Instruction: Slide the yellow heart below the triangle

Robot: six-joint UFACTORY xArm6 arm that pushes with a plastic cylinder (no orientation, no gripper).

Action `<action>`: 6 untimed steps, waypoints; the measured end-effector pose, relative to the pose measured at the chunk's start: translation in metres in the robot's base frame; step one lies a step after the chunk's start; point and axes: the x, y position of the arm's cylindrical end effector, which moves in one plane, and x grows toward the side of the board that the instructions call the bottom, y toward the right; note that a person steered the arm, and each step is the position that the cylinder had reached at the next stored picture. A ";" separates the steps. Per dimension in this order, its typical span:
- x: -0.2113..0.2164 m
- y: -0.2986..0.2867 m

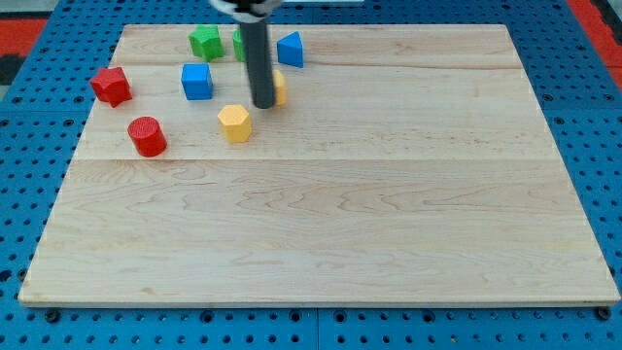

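Nearest the left edge of the wooden board (321, 243), toward its top-left corner, sits a red star-like block (112, 85). Just below and to its right stands a red cylinder (148, 135), apart from it. Further right, a blue cube (197, 81) lies below a green block (205, 42) of knobbly, star-like outline that sits close to the top edge. A yellow hexagonal block (234, 122) lies below and right of the blue cube, well clear of it.

My tip (263, 105) comes next — the dark rod rises out of the view's top and hides most of two blocks. A second green block (238, 45) shows only as a sliver at the rod's left, shape not readable. The yellow heart (279, 87) peeks out at the rod's right, touching or just beside the tip; only its right edge is visible. The rod has no jaws, so it grasps nothing.

Furthest right, the blue triangle (291, 49) stands near the top edge, just above the yellow heart.
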 end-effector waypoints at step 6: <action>-0.036 -0.003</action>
